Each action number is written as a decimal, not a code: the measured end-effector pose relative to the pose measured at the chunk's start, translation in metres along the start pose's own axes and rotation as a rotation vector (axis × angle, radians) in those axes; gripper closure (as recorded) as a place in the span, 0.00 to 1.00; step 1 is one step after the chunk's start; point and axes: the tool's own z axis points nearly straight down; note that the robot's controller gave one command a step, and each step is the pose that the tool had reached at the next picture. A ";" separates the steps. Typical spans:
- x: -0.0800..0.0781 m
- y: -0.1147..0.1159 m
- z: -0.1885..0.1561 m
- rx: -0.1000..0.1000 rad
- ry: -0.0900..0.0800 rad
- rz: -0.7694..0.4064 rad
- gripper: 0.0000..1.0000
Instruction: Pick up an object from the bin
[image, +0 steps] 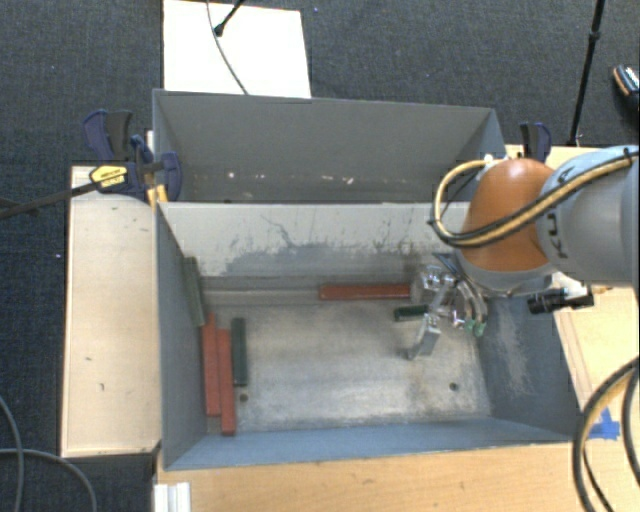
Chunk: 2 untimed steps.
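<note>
— Floor around the grey metal bin (330, 385), what is it?
— Dark carpet (60, 80). The bin's bottom is scratched, mostly bare; red bars (213, 370) and a dark green bar (240, 352) lie by its left wall.
— And the gripper (435, 325)?
— Low at the right side; how far it is open, one cannot tell. A small dark green piece (408, 313) lies just at its left edge, below the right end of a brown-red bar (365, 292). It is short and thin.

No readable text, labels, numbers or signs anywhere.
</note>
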 end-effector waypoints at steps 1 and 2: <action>-0.001 0.001 -0.002 -0.001 -0.004 0.000 1.00; 0.028 0.008 -0.148 -0.001 -0.013 -0.078 1.00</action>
